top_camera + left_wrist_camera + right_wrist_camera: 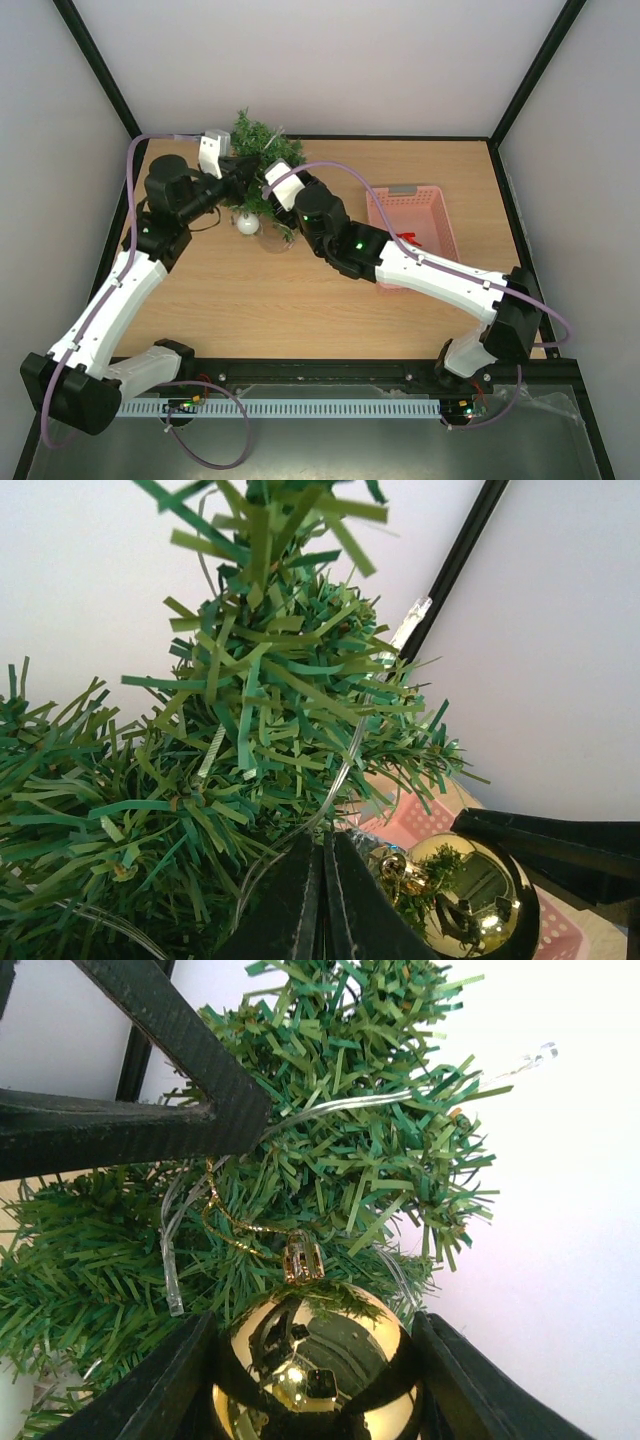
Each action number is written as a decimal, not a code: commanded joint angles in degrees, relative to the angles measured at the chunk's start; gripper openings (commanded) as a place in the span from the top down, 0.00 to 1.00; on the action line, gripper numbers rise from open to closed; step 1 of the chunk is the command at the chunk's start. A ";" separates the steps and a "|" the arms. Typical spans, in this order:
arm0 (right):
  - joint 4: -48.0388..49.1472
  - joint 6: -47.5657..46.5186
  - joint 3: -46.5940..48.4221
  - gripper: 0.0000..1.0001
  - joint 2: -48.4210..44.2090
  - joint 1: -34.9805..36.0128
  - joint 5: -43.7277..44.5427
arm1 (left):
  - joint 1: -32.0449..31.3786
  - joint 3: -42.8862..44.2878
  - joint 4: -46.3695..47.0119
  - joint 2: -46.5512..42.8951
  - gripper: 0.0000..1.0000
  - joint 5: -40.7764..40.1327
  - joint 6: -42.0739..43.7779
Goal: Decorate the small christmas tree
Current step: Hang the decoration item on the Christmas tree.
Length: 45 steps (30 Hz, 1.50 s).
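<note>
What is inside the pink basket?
One red item shows in the basket. The right arm covers its near end, so anything there is hidden.

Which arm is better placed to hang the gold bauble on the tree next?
Right. The right fingers grip the gold bauble, whose cord lies against the small christmas tree. The left fingers are shut among the branches, carrying no ornament.

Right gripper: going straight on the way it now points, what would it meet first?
Probably the bushy dark-green needle branches of the small christmas tree, just beyond the shiny gold ball ornament held by the right gripper; depth is unclear.
</note>
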 commanded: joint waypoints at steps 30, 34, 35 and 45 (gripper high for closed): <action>-10.04 3.89 5.84 0.61 3.25 -0.73 -1.83 | 1.22 0.06 2.98 2.03 0.98 2.49 0.27; -11.10 4.08 5.79 0.61 2.86 -0.66 -0.69 | 1.23 0.03 3.42 2.11 0.98 2.88 0.25; -11.22 4.17 5.78 0.61 2.72 -0.69 -0.75 | 1.21 0.00 3.45 2.10 0.98 2.76 0.29; -8.66 3.02 7.28 0.62 2.73 -0.73 1.19 | 1.22 1.34 3.69 2.46 0.98 4.09 -0.70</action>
